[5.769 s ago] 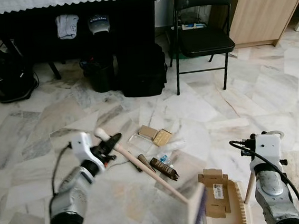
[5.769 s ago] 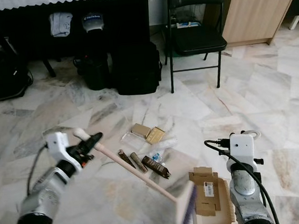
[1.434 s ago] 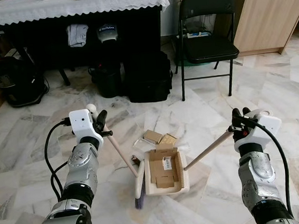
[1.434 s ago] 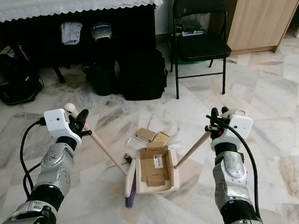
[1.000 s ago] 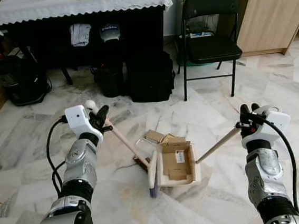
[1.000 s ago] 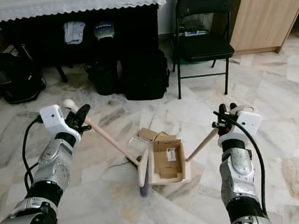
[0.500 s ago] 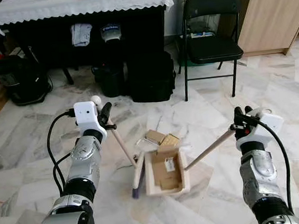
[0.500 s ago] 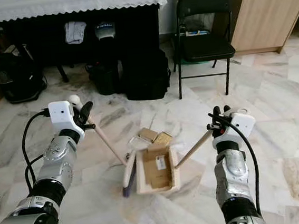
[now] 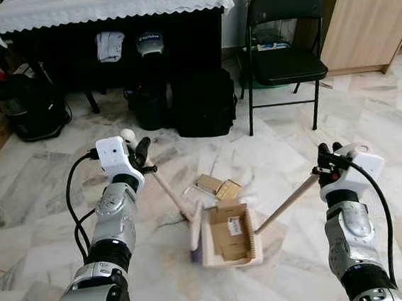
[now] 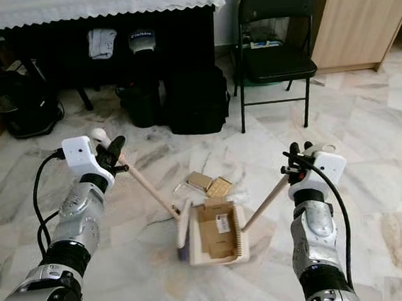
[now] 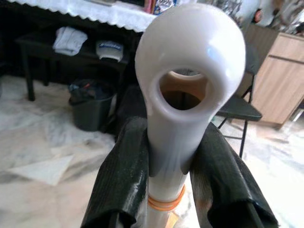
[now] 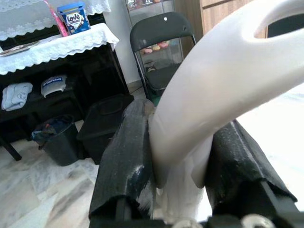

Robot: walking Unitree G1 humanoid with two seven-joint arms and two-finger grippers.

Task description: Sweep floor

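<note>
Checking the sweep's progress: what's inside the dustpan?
A flattened cardboard box with a white label lies in the dustpan. Whatever sits under that cardboard is hidden. Two small boxes remain on the floor beyond it.

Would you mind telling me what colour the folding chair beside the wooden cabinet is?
The folding chair is black, frame and seat alike; the left eye view shows it best.

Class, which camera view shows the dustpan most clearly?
The left eye view: the whole dustpan lies on the floor with cardboard in it, its handle running to the right pincer. The right eye view shows much the same; the right wrist view shows just its handle top.
</note>
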